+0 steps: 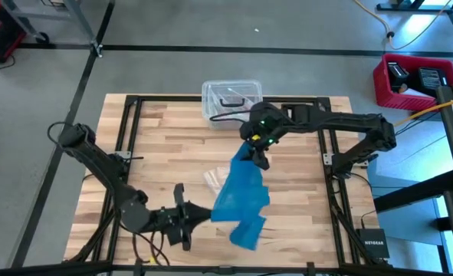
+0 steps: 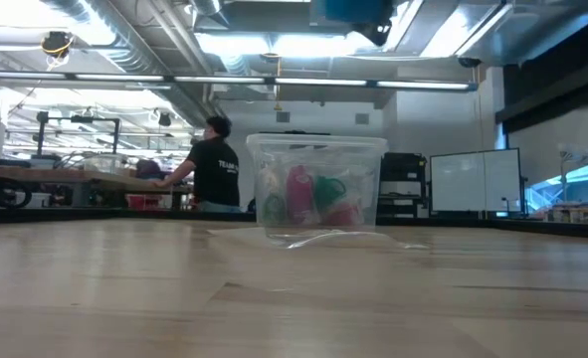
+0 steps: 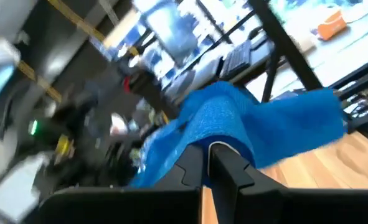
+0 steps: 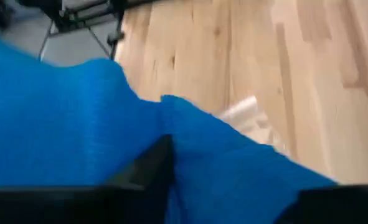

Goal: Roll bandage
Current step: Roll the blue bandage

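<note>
Mid-roll: bandage hangs above the table's near middle, slung between both arms. Left gripper is clamped on its lower end; right gripper at the top, grip unclear, possibly releasing. Next: left needs to wind while right regrips higher.

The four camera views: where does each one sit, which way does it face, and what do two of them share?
High: above, facing down; both arms, bandage, table.
Low: table height, facing level; clear box, a person behind; a bit of gripper and bandage at the top edge.
Left wrist: on left arm; left gripper shut on bandage.
Right wrist: on right arm; own finger, bandage.
High and low share the box.
</note>
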You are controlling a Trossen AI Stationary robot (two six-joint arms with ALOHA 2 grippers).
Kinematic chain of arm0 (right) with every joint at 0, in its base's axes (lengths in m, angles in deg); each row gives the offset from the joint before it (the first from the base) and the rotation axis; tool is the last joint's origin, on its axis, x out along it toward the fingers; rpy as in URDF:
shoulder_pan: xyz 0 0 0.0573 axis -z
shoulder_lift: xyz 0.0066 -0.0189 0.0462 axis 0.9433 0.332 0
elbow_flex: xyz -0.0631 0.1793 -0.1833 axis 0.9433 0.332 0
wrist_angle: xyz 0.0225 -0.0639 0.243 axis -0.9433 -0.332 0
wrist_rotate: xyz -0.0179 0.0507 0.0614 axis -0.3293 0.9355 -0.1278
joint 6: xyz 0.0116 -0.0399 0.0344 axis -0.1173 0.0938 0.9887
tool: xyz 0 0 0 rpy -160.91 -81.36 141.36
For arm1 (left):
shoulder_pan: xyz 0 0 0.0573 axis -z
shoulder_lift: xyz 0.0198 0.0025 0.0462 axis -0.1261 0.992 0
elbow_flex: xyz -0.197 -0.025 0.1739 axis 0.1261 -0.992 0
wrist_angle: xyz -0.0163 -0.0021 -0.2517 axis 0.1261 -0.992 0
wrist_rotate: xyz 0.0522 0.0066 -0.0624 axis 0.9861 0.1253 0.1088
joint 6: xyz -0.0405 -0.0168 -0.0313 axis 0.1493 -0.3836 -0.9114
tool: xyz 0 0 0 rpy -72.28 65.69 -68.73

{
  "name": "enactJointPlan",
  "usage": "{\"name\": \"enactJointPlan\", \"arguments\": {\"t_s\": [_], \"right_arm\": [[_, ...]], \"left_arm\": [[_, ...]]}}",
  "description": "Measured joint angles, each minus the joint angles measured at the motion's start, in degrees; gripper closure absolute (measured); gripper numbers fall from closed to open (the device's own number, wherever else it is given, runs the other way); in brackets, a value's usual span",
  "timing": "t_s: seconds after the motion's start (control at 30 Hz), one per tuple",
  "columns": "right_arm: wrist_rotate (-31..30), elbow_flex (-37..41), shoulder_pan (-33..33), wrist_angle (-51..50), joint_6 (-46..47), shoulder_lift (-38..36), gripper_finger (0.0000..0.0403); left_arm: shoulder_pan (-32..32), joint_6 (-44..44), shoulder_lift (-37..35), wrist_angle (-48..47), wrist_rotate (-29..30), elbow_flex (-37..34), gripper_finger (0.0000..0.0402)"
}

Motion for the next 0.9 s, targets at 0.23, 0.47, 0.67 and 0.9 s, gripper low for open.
{"name": "enactJointPlan", "arguments": {"t_s": [0.23, 0.47, 0.67, 0.9], "right_arm": [[-7.83, -4.27, 1.94, -13.94, -6.63, -0.53, 0.0095], [-0.93, -4.16, 1.77, -10.55, -8.02, -0.47, 0.0057], [-6.05, 0.32, 1.83, 2.16, -10.64, -0.08, 0.0057], [-9.85, -13.87, 1.56, -13.78, -13.77, -2.17, 0.0057]], "left_arm": [[-1.9, -12.44, -3.26, -9.26, 1.3, 0.02, 0.0401], [-6.51, -24.93, -3.26, -19.49, 0.42, 0.09, 0.0401], [-8.41, -30.55, -3.26, -24.65, -11.93, 0.11, 0.0401], [-9.66, -35.82, -3.26, -32.8, -7.93, 0.11, 0.0402]]}}
